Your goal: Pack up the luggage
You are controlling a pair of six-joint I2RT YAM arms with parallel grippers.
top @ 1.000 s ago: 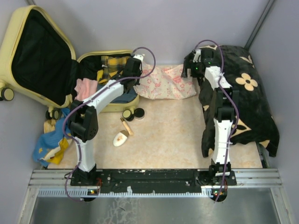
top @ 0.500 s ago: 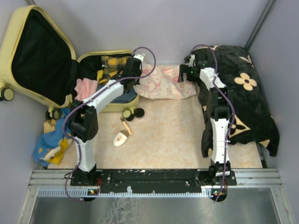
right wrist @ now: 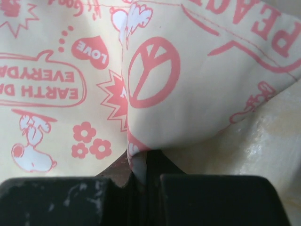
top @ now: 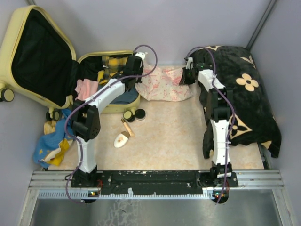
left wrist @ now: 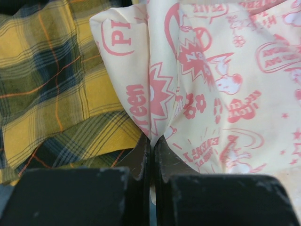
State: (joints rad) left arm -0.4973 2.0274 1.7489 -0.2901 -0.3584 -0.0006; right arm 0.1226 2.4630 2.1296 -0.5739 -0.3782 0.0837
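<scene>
Shoe (top: 121,140), pale, lying on table (top: 174,136) toward 8 o'clock from centre. Farther back, left pincer (left wrist: 151,141) pressed together on printed cloth (left wrist: 211,94), cream with pink cartoons, at its 9 o'clock edge. Right pincer (right wrist: 141,157) pinching same cloth's 3 o'clock edge. Farthest, at 10 o'clock, luggage (top: 9,42) lying open, lid raised, plaid garment (left wrist: 47,84) inside.

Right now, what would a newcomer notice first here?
The pink-printed cream cloth lies across the back of the table, left gripper shut on one end, right gripper on the other. At back left the yellow suitcase stands open, clothes inside; a black flowered blanket covers the right side.
</scene>
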